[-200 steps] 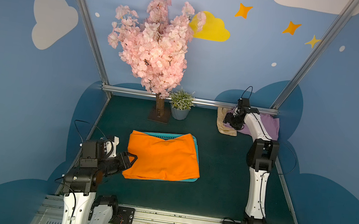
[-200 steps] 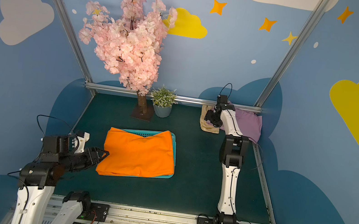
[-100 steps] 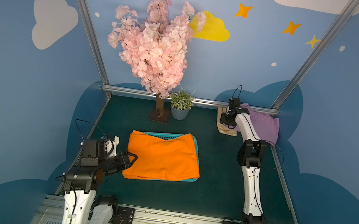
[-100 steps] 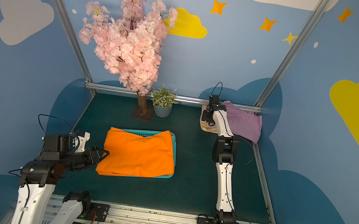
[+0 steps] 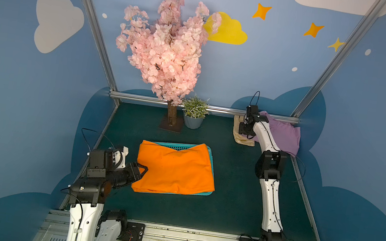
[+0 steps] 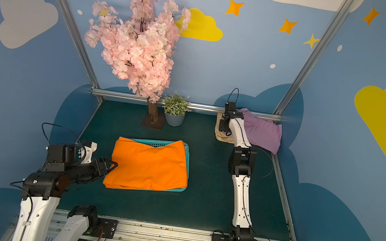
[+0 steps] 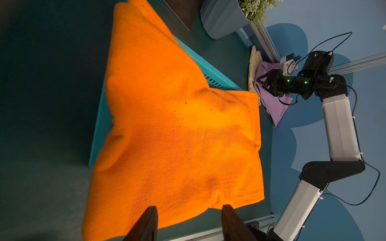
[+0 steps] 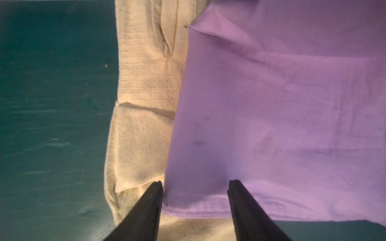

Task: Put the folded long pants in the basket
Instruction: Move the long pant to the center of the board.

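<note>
Green counter point(image 5: 229, 182) carried the basket point(image 5: 173, 146) under orange pants point(image 5: 174, 169); well beyond it, lilac pants point(image 5: 284, 136) lay beneath the right tool point(image 8: 195, 182), jaws spread astride their hem, while the left tool point(image 7: 189, 207), also spread, sat at the orange edge.

Orange pants point(image 5: 174, 169) bright, plain; lilac pants point(image 5: 284, 136) plain; basket point(image 5: 170, 146) teal w/ mesh; gloves point(image 5: 243, 141) cream; mat point(image 5: 229, 182) dk green.

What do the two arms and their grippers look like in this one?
The left arm and right arm: white rounded links, black joints, thin black cables. The left gripper and right gripper: black, tapering fingers. Small green lights dot the right arm.
</note>
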